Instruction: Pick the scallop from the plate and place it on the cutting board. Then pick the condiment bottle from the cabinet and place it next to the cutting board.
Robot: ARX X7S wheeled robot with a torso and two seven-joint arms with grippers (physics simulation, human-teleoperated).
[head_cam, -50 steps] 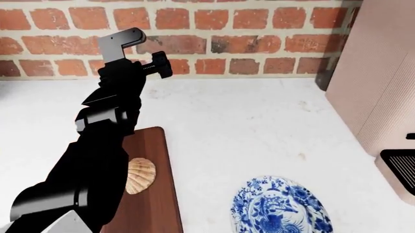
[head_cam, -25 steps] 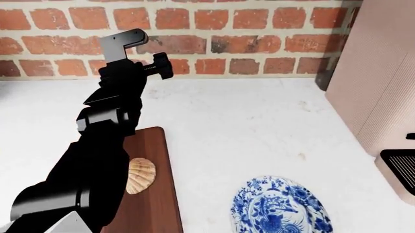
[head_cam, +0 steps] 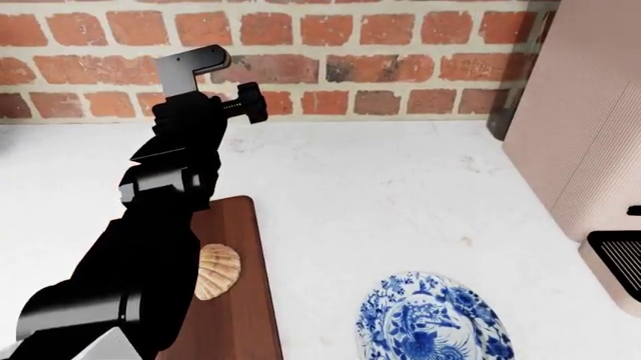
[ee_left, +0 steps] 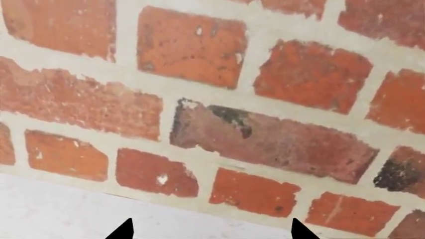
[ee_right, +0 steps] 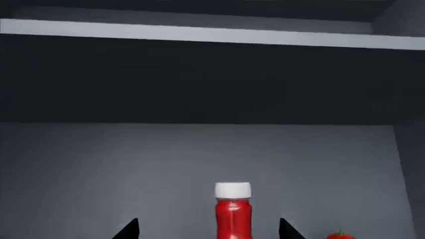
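The scallop (head_cam: 216,271) lies on the dark wooden cutting board (head_cam: 237,315), partly behind my left arm (head_cam: 165,195). The blue-and-white plate (head_cam: 433,322) is empty, to the right of the board. My left gripper (ee_left: 211,232) is open and empty, raised above the counter and facing the brick wall. My right gripper (ee_right: 208,232) is open inside the dark cabinet. The red condiment bottle (ee_right: 232,214) with a white cap stands upright between and beyond its fingertips, untouched. The right gripper does not show in the head view.
A pinkish cabinet side (head_cam: 586,112) stands at the right of the white counter (head_cam: 401,187). The brick wall (head_cam: 401,60) runs along the back. A small tomato (ee_right: 340,235) sits beside the bottle. A shelf edge (ee_right: 212,35) runs above the bottle.
My left arm has drifted very slightly to the right near the wall. The scallop, board and plate have not moved.
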